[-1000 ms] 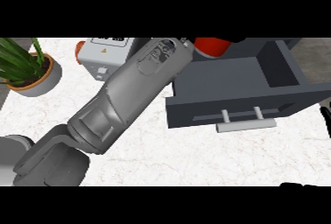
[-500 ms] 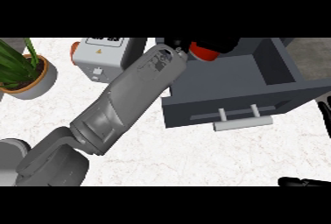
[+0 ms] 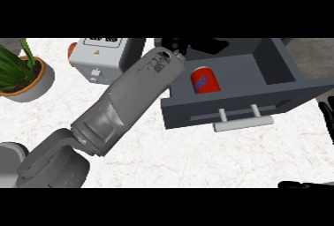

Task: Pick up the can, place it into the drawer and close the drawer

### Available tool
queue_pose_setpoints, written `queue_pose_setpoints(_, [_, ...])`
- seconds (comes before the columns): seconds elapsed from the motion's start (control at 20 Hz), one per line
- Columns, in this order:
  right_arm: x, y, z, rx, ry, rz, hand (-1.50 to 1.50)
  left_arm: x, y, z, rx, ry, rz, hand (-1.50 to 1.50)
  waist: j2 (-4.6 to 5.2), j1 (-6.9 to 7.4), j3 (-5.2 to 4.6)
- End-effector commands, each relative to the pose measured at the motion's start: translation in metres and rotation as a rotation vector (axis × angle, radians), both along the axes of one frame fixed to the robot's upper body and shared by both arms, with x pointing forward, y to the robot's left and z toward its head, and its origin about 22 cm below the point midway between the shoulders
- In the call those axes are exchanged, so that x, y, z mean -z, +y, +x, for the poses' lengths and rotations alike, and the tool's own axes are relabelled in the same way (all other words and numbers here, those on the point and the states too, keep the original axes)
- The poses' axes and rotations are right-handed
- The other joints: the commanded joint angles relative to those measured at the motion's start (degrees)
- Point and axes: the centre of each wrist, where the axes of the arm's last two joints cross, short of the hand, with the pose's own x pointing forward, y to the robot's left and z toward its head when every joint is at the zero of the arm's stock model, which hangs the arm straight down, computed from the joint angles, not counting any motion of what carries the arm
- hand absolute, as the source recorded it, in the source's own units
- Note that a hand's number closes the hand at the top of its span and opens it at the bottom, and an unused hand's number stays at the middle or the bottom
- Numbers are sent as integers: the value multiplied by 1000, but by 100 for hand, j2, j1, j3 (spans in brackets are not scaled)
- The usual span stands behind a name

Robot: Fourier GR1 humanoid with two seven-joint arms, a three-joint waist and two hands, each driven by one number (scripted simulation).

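Where the grey drawer (image 3: 297,90) stands pulled out, the red can (image 3: 203,80) lies on its side inside the compartment, near the left wall, with a blue mark on its face. It touches no hand. The drawer's pale bar handle (image 3: 243,122) juts from the front panel, below the can. The left hand (image 3: 175,44) sits at the drawer's back edge, above the can; it is a black shape against dark shadow and partly cut off at the top, so I cannot tell whether it is open or curled. Its grey forearm crosses the counter from the lower left and hides the drawer's left corner. Only slivers of the right hand (image 3: 326,117) show at the right edge, fingers straight and pointing up, holding nothing. On the white marbled counter (image 3: 195,159) stand a grey appliance (image 3: 104,57) and a potted plant (image 3: 23,73), cut off at the left.
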Motion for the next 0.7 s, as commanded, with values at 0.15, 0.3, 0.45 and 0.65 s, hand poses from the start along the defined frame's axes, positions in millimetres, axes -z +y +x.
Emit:
queue_pose_setpoints(0.15, [-8, 5, -6, 0, -25, -13, -150, 0, -2, -1, -35, -11, -26, -150, -9, -13, -3])
queue_pose_setpoints(0.3, [-12, 7, -5, 26, -50, -107, -150, 9, -1, -5, -19, 7, -64, -150, -27, 77, -7])
queue_pose_setpoints(0.45, [-27, 1, -4, 29, -120, -249, -150, 13, 1, -5, -36, 17, -98, -150, -3, 4, -8])
queue_pose_setpoints(0.65, [-30, 6, -5, 12, -151, -342, -150, 8, -2, -6, -28, 17, -128, -150, -18, 52, -5])
